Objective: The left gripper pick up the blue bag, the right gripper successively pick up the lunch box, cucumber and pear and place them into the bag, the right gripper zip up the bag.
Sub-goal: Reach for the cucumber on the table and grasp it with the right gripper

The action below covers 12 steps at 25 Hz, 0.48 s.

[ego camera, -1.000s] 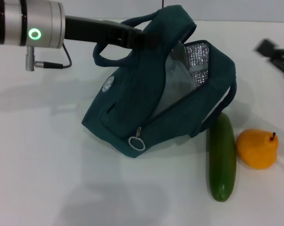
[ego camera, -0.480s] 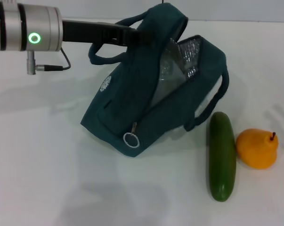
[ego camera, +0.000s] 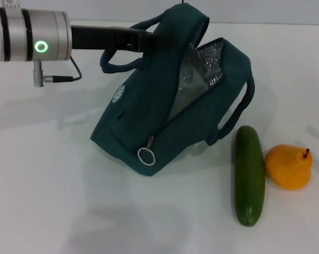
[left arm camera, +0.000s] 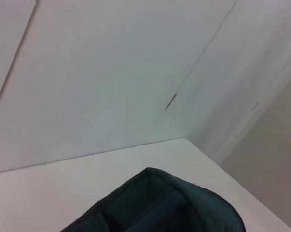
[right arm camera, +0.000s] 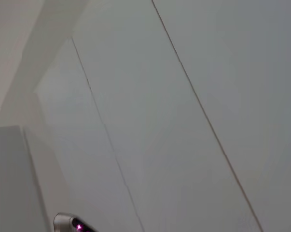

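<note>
The blue bag (ego camera: 148, 121) stands tilted on the white table, its lid raised and its silvery lining (ego camera: 212, 58) showing. My left gripper (ego camera: 148, 41) reaches in from the left and is shut on the top of the bag's lid. The bag's top also shows in the left wrist view (left arm camera: 159, 203). The zipper's ring pull (ego camera: 146, 155) hangs at the near corner. The cucumber (ego camera: 248, 177) lies right of the bag, with the pear (ego camera: 289, 166) touching its right side. The lunch box cannot be made out; the dim opening hides what is inside. My right gripper is out of view.
The white table (ego camera: 53, 185) stretches left of and in front of the bag. The left arm's silver cuff (ego camera: 37, 37) with its green ring hangs above the table's far left. The right wrist view shows pale wall panels and a small silver part with a pink light at the bottom edge.
The right gripper, a blur at the far right a second ago, has left the view. The bag's opening has narrowed and its right handle has moved left. Cucumber and pear have not moved.
</note>
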Motion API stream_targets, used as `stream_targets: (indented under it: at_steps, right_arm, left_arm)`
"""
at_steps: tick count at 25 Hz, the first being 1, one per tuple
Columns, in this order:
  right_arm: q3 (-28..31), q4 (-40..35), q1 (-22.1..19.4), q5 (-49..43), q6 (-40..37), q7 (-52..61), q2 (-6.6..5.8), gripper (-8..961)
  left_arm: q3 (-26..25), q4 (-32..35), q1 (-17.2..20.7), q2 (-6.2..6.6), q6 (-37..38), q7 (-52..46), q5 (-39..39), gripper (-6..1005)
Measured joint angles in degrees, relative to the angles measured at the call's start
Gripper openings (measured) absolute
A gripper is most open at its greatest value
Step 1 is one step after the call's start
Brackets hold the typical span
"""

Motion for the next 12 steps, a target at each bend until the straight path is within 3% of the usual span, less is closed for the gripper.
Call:
stream_targets:
  at_steps: [3, 6, 9, 12]
  right_arm:
    - [-0.06, -1.76, 0.55, -1.24, 3.51, 3.75, -0.08, 414]
    - [0.86, -2.52, -0.06, -0.68, 7.41, 3.66, 1.02, 509]
    - [-0.59, -6.54, -0.35, -1.04, 5.31, 3.60, 2.00, 611]
    - [-4.28, -13.08, 0.57, -1.54, 0.38, 6.31, 1.81, 729]
  left_arm:
    - [0.00, -0.52, 0.11, 0.00, -0.12, 0.36, -0.29, 59]
    - [0.00, -1.06, 0.41, 0.02, -0.16, 0.92, -0.89, 59]
    - [0.00, -1.11, 0.69, 0.08, -0.22, 1.20, -1.12, 59]
    - [-0.01, -1.11, 0.75, 0.14, -0.24, 1.54, -1.14, 59]
